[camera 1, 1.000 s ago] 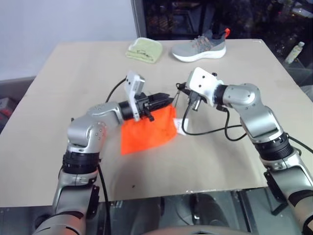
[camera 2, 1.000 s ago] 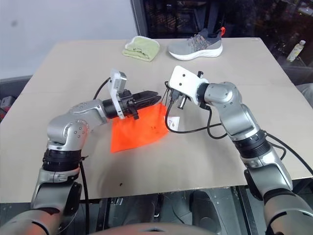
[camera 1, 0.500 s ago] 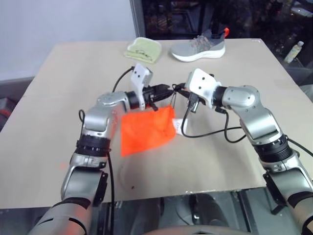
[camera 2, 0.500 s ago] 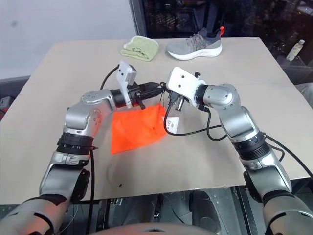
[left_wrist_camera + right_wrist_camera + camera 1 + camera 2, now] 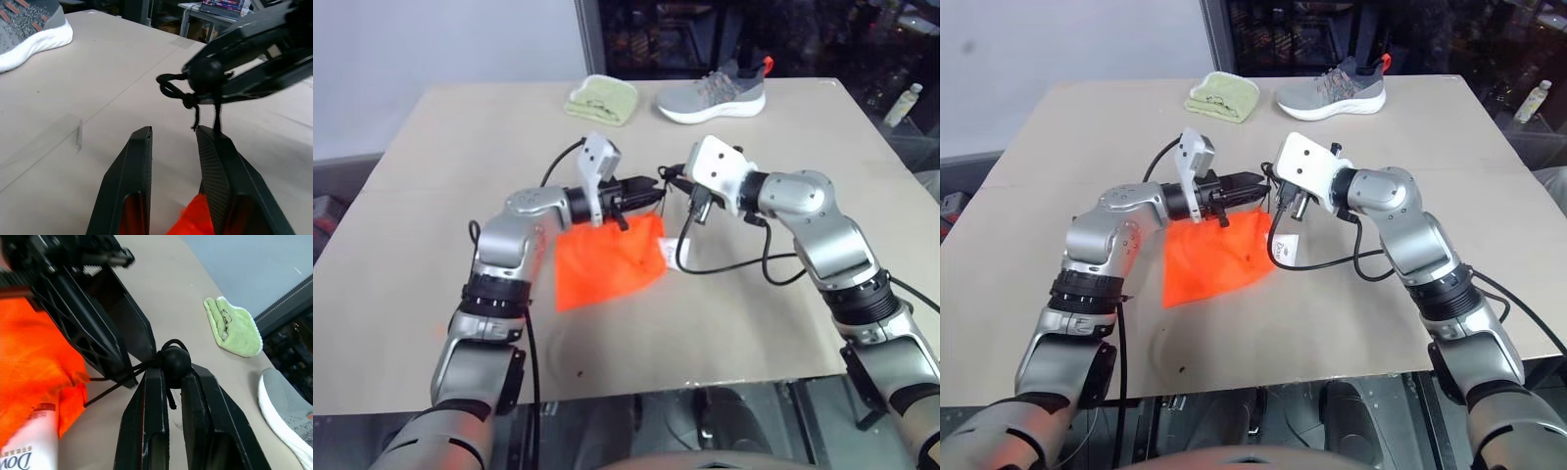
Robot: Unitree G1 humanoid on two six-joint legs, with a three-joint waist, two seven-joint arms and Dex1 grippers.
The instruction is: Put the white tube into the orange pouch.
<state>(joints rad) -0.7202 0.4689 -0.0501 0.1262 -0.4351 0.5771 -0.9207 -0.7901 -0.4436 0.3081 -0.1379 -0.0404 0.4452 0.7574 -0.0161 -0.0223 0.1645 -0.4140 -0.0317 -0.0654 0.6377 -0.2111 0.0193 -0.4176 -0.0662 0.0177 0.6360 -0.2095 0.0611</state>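
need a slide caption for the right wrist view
Right gripper pinching the black cord stopper of the orange pouch, left gripper close by, white tube partly inside the pouch.

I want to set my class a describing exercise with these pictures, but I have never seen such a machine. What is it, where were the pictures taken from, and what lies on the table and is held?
It is a two-armed robot at a tan table. Two pictures look down from its head; two come from cameras on its wrists. Its right pincer is shut on the black bead and cord of the bright orange fabric pouch. Its left pincer stands open beside that cord. A white squeeze tube lies partly inside the pouch. At the far edge lie a folded light-green cloth and a grey sneaker.
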